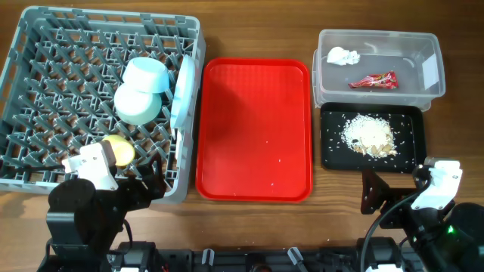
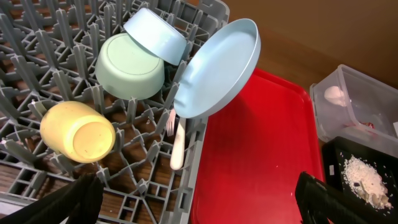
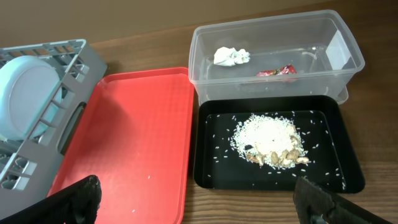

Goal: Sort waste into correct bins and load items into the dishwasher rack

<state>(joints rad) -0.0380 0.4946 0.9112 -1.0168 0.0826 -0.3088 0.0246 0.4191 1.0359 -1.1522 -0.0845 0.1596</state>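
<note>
Now | left gripper [image 2: 196,200] apart | right gripper [image 3: 198,200] apart | plate [image 2: 217,68] at rack [image 1: 106,13] edge

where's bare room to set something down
The red tray, between the dishwasher rack and the clear tub and black tray, is bare but for a few specks. The rack's left half is free too. Crowded: the rack's right side, where blue bowl, green bowl, plate and yellow cup pack together, and the black tray's middle, under food scraps.

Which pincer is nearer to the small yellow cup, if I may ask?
Left. The left pincer sits at the rack's near edge beside the yellow cup; the right pincer is past the red tray, by the black tray.
</note>
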